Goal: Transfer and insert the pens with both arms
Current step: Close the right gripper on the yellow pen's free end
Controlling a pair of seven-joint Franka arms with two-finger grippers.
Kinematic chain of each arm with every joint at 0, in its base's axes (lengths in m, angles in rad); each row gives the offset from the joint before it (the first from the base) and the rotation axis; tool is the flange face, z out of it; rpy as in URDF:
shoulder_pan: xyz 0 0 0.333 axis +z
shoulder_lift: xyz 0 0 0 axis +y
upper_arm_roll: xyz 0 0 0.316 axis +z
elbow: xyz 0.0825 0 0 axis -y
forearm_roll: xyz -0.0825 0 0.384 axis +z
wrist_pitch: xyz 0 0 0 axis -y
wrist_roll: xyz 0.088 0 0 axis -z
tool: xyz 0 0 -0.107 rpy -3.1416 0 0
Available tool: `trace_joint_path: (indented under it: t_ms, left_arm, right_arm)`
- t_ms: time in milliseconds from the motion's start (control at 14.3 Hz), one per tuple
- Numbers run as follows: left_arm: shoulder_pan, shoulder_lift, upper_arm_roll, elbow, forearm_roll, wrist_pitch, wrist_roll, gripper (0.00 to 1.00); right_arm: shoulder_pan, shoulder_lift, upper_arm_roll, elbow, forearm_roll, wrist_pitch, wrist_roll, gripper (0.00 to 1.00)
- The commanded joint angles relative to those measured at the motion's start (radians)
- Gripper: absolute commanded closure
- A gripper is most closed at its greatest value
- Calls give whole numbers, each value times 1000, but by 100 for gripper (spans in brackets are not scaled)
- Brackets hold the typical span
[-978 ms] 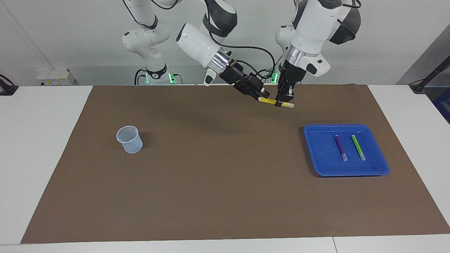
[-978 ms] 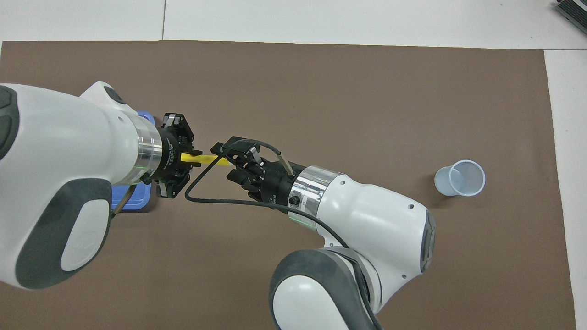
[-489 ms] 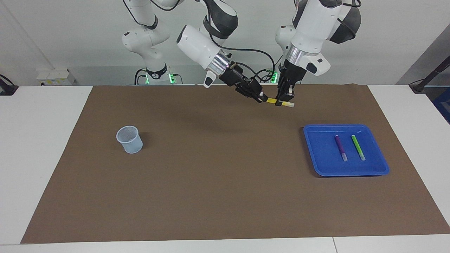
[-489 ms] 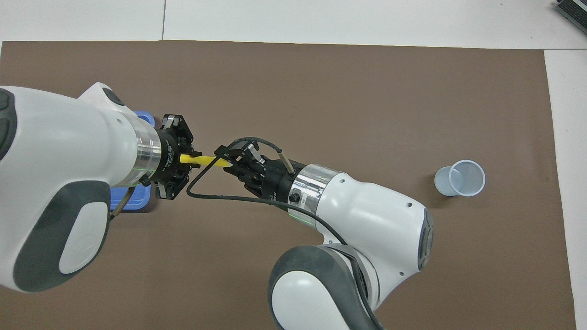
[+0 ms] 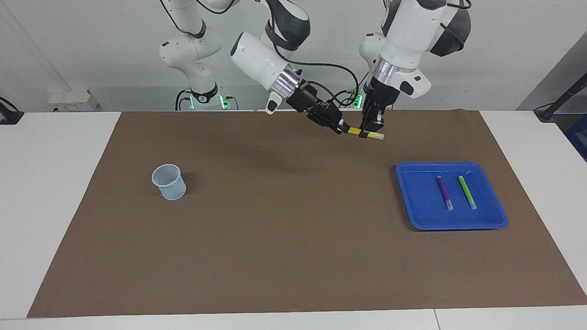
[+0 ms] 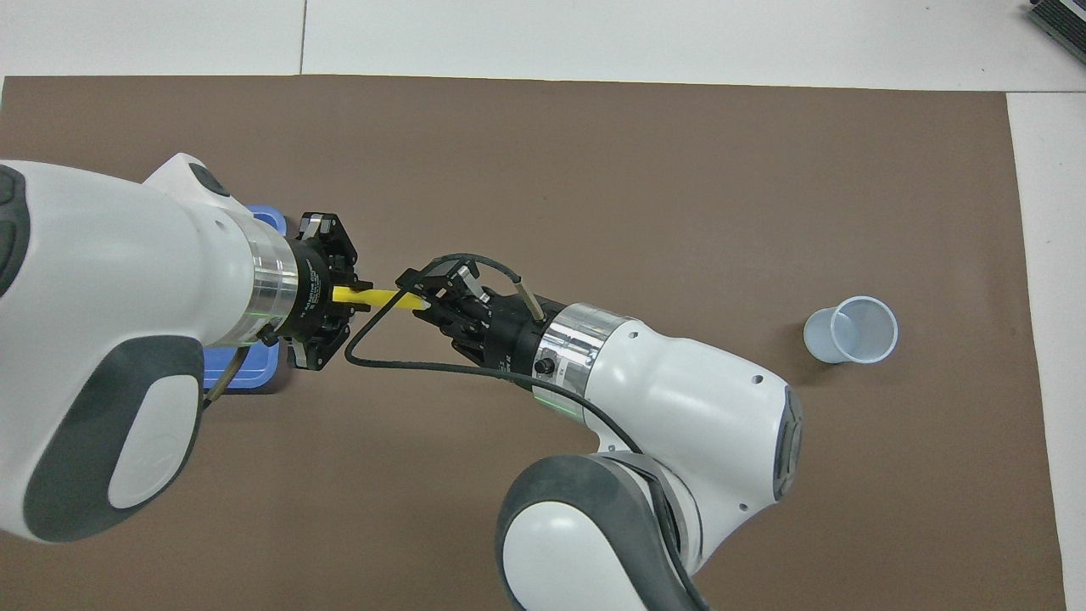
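Lying in the blue tray [image 5: 412, 201]: 2 pens, purple [image 5: 443, 191] and green [image 5: 467, 191].

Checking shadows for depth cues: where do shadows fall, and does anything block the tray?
Facing view: the cup casts a soft shadow toward the left arm's end; a faint one lies on the mat under the arms. Overhead view: the left arm hides most of the tray.

No text, label, brand, number or sign can be read on anything here.

Yellow pen [image 5: 355, 131], blue tray [image 5: 415, 201], brown mat [image 5: 275, 238]
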Motion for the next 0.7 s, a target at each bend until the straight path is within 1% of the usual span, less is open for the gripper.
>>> trace_joint_path:
  t_ms: [0,70,349,419,489,559,629]
  left_arm:
    - [-13,-32,12,-28,-6,-12,-7,100]
    - [-13,-32,12,-28,-6,-12,-7,100]
    - [-13,-32,12,-28,-5,-12,-9,100]
    - [-13,-32,12,-28,-6,-12,-9,100]
    - [-13,-32,12,-28,-6,-12,-9,100]
    - [-13,-32,12,-28,-6,-12,-9,100]
    - [-13,-32,12,-28,-6,-12,-9,100]
  right_arm:
    - [4,16,3,21,23,17,-7,72]
    - [4,16,3,21,25,19,-5,74]
    - [4,16,3,21,26,19,-3,76]
    - [4,16,3,21,26,19,-3,84]
    - [4,16,3,21,26,19,-2,95]
    - [2,16,3,21,26,17,0,100]
    - [2,16,3,21,26,17,0,100]
